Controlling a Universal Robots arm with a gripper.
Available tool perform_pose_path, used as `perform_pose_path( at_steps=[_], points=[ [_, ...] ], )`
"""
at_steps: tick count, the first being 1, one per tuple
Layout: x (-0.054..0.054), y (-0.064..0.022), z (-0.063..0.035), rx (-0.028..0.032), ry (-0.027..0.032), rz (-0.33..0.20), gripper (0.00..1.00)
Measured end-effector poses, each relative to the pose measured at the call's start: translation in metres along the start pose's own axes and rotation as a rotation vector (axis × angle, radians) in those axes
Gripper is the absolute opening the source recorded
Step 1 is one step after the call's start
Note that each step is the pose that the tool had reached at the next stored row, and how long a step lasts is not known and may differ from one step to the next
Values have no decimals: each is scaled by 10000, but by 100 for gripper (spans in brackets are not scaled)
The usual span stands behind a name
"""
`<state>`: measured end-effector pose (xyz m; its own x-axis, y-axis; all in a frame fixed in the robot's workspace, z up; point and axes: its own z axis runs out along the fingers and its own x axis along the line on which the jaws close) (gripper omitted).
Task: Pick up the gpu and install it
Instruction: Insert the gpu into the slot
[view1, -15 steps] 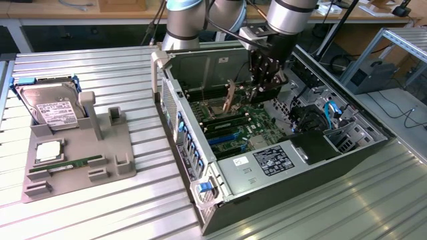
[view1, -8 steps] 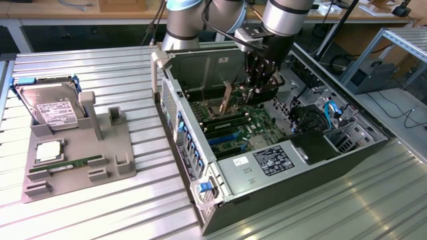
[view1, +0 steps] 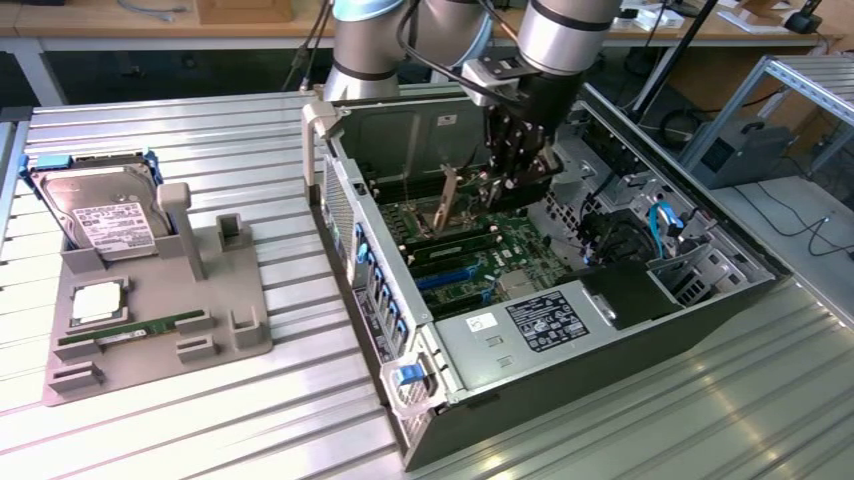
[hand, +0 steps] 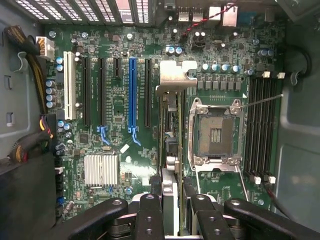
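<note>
1. The gpu (hand: 170, 150) is pinched edge-on in the pincer (hand: 172, 210), held down inside the open computer case (view1: 694, 300) just above the motherboard (hand: 115, 115).
2. Room is tight: the blue slot (hand: 132, 95) and black slots lie on one side of the card, the empty processor socket (hand: 215, 132) close on the other.
3. The card's long axis runs parallel to the slots, and its silvery bracket (hand: 175, 75) points at the case's vented rear wall (hand: 100, 10).
4. The case lies on its side on a ribbed metal worktop (view1: 240, 420).
5. On the exterior view's left, well apart, a grey holder (view1: 160, 330) carries a hard drive (view1: 100, 215) and a green memory stick (view1: 134, 330).
6. Wooden benches (view1: 134, 25) stand behind.
</note>
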<state>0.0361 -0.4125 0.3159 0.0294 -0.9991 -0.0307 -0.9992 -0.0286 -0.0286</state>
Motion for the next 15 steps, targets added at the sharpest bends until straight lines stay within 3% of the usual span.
perform_pose_path(
  at_steps=[15],
  points=[
    [17,137,45,1,-2,-1,27]
  ],
)
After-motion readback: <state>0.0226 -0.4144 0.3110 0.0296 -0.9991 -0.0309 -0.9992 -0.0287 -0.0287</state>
